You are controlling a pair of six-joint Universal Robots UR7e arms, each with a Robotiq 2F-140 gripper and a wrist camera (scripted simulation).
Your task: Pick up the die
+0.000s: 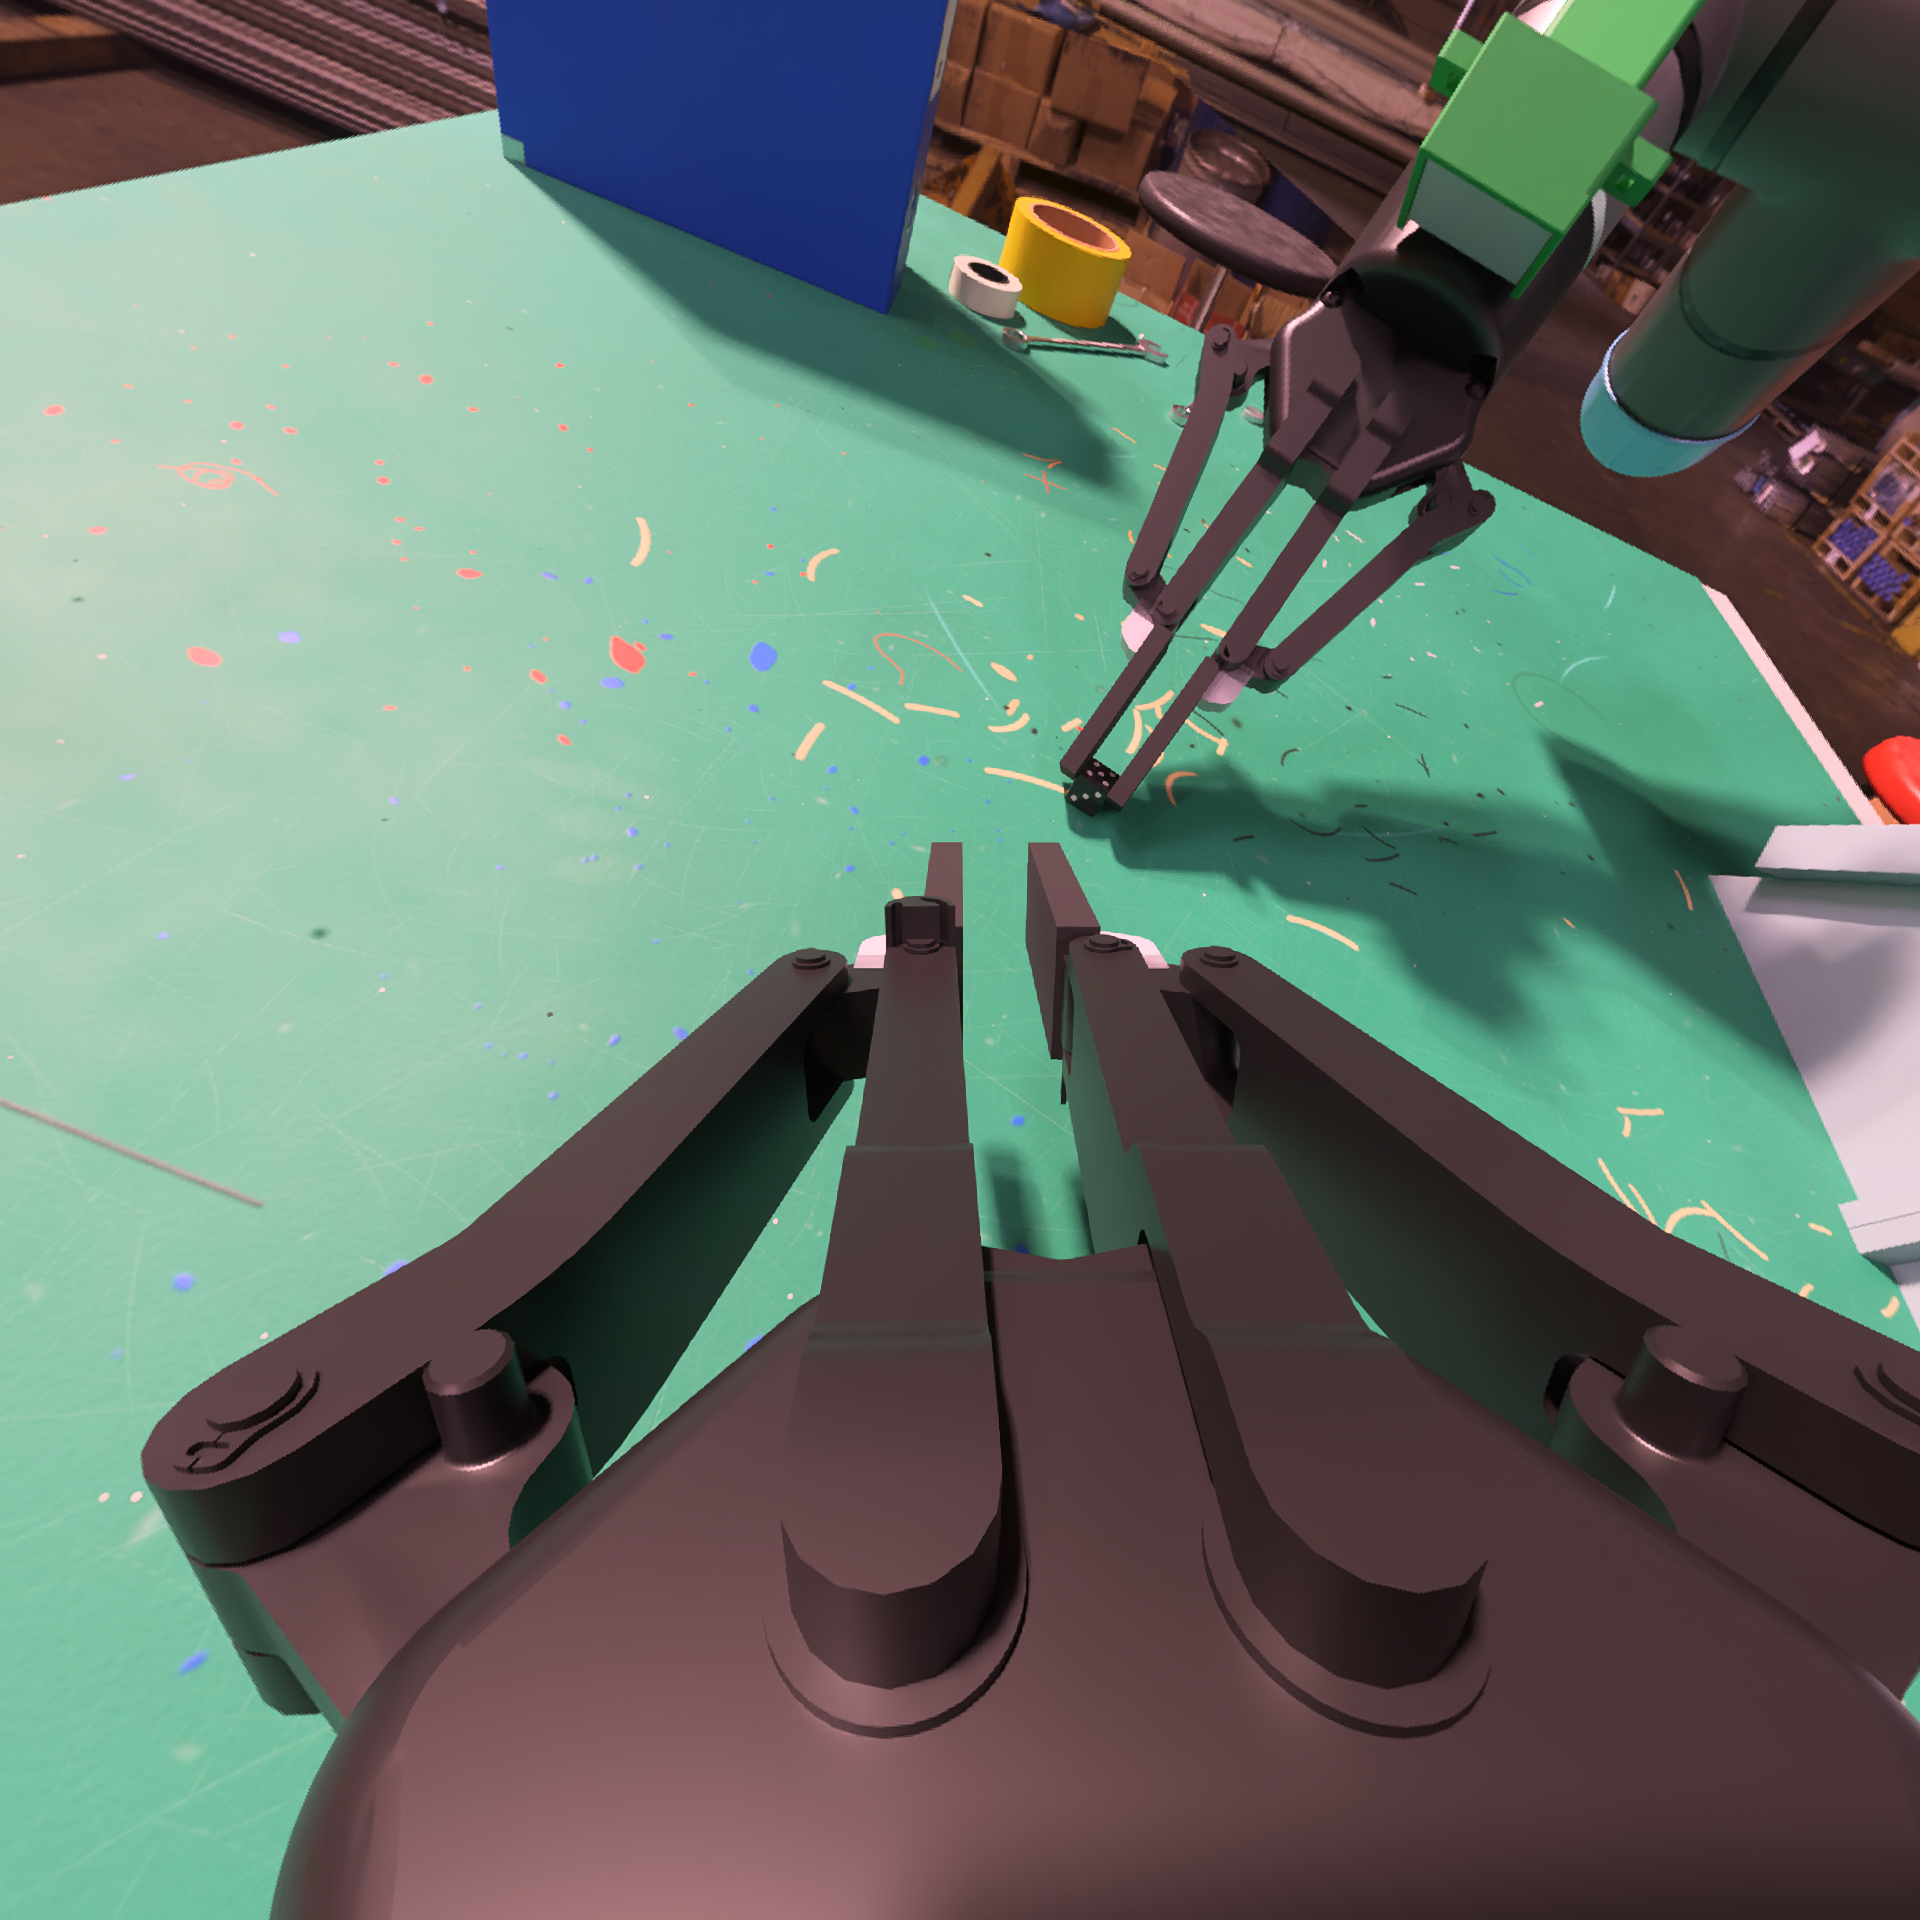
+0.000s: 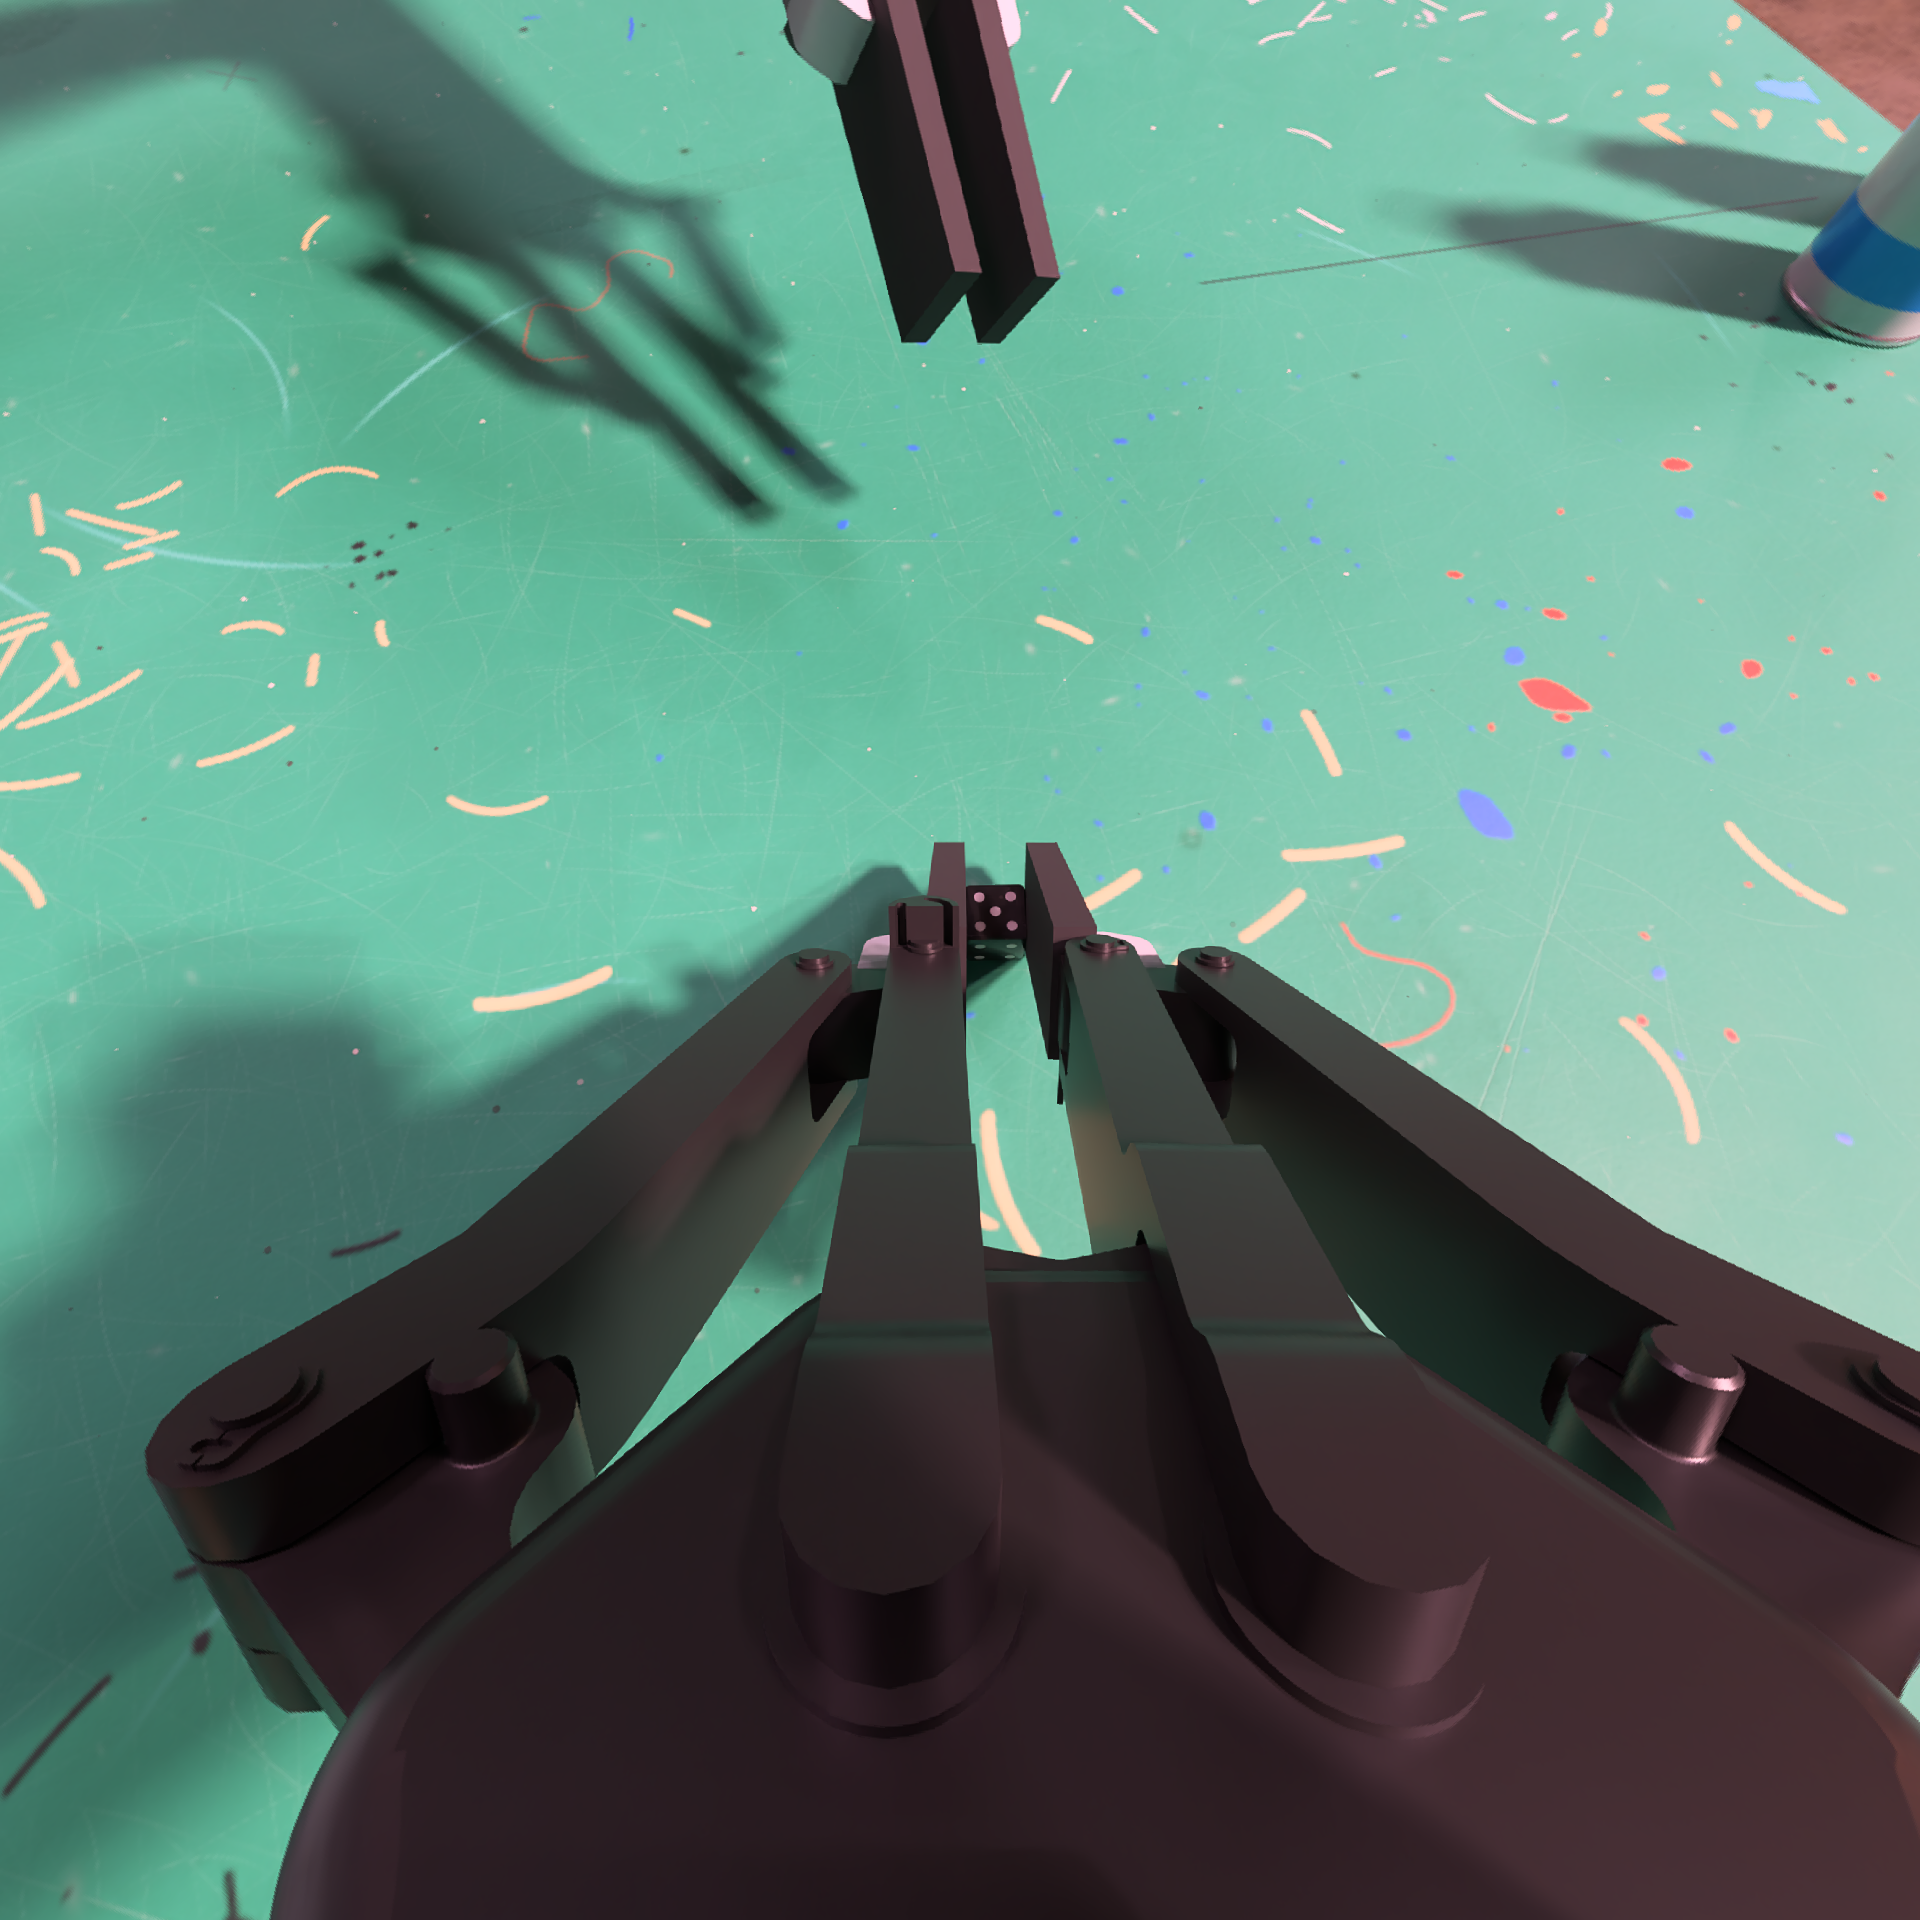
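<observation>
The die (image 2: 995, 920) is small and black with pale pips. It sits between the fingers of my right gripper (image 2: 995, 864), which is shut on it at or just above the green table (image 2: 727, 675). In the left wrist view the die (image 1: 1091, 787) shows at the tips of the right gripper (image 1: 1093, 777), which slants down from the upper right. My left gripper (image 1: 995, 862) hangs above the table a short way from the die, its fingers nearly together and empty. It also shows at the top of the right wrist view (image 2: 977, 312).
A blue box (image 1: 717, 125) stands at the table's far side, with a yellow tape roll (image 1: 1065, 260), a white tape roll (image 1: 985, 283) and a wrench (image 1: 1081, 345) beside it. A pale block (image 1: 1829, 987) and a red object (image 1: 1896, 774) lie at the right edge.
</observation>
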